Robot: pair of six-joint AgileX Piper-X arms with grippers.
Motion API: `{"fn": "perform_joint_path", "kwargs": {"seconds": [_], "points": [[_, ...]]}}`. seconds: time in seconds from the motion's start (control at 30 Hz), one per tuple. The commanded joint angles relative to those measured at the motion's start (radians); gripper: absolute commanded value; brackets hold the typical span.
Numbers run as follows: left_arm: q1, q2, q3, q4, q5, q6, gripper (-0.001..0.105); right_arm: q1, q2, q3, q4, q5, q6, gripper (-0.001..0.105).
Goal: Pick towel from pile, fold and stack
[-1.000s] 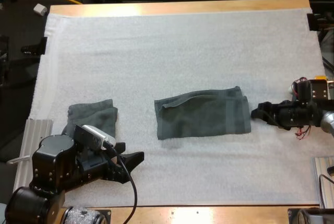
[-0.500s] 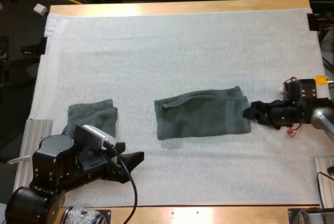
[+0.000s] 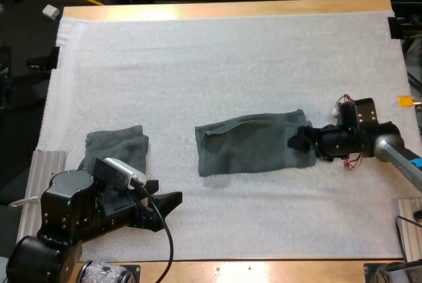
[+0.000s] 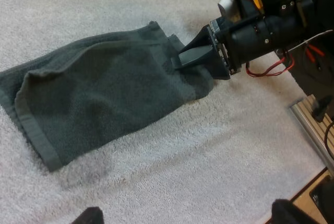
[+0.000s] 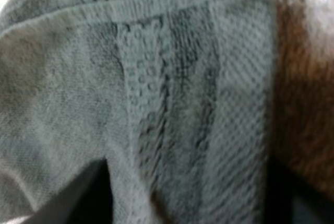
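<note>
A dark grey-green towel (image 3: 254,143) lies flattened in a long half fold in the middle of the white mat (image 3: 217,59). My right gripper (image 3: 300,141) reaches over its right end. In the right wrist view its fingers (image 5: 78,195) stand apart with the towel (image 5: 156,78) weave close beneath them, so it is open. The left wrist view looks across the towel (image 4: 99,104) at the right gripper (image 4: 182,59), whose finger lies on the towel's edge. My left gripper (image 3: 165,202) is open near the mat's front, with fingertips (image 4: 88,216) wide apart. A folded towel stack (image 3: 119,146) sits beside my left arm.
Aluminium rails (image 3: 46,164) flank the mat at the front left and the front right (image 3: 409,220). The table's wooden front edge (image 3: 264,270) runs just below the mat.
My right gripper has moved left from off the towel's right end until it reaches over that end. The left arm and both towels have stayed put.
</note>
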State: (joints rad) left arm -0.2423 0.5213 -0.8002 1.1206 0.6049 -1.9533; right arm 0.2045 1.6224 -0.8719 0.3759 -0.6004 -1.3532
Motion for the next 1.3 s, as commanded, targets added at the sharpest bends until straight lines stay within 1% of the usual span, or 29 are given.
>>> {"fn": "perform_joint_path", "kwargs": {"seconds": [0.0,0.13,0.17,0.23,0.43,0.63,0.67,0.83,0.93,1.0,1.07,1.17,1.27], "points": [[-0.003,-0.001,-0.007,-0.002,0.012,-0.006,0.062,-0.004,0.010,0.009,0.041,-0.006,-0.011,0.053],[0.000,0.001,-0.006,-0.001,0.014,-0.004,0.062,-0.004,0.005,0.008,0.069,0.034,-0.011,0.023],[-0.002,0.001,-0.006,-0.001,0.015,-0.002,0.062,-0.005,0.001,0.008,0.081,0.053,-0.014,0.015],[-0.002,0.000,-0.005,0.002,0.019,-0.002,0.062,-0.004,-0.016,0.007,0.111,0.113,-0.031,0.002],[-0.002,0.001,-0.004,0.006,0.030,-0.002,0.062,-0.002,-0.119,0.004,0.235,0.369,-0.110,0.001],[-0.001,-0.001,-0.002,0.009,0.036,0.001,0.062,-0.003,-0.231,-0.020,0.385,0.632,-0.245,0.000],[0.000,-0.002,-0.004,0.004,0.026,-0.003,0.062,-0.001,-0.207,-0.002,0.340,0.505,-0.203,0.000],[-0.001,-0.003,-0.004,0.005,0.027,-0.003,0.062,-0.002,-0.271,0.008,0.424,0.696,-0.273,0.000],[0.001,-0.006,-0.003,0.004,0.031,-0.001,0.062,0.002,-0.299,0.004,0.461,0.730,-0.294,0.000],[-0.001,-0.005,-0.003,0.005,0.030,-0.002,0.062,0.012,-0.312,0.001,0.474,0.709,-0.287,0.001],[0.000,-0.004,-0.003,0.007,0.030,-0.003,0.062,0.039,-0.314,-0.008,0.478,0.656,-0.268,0.001],[-0.001,0.000,-0.002,0.007,0.032,0.000,0.062,0.115,-0.308,-0.020,0.463,0.599,-0.224,0.000],[-0.002,0.000,-0.001,0.008,0.033,0.002,0.062,0.202,-0.288,-0.027,0.427,0.552,-0.151,0.000]]}}
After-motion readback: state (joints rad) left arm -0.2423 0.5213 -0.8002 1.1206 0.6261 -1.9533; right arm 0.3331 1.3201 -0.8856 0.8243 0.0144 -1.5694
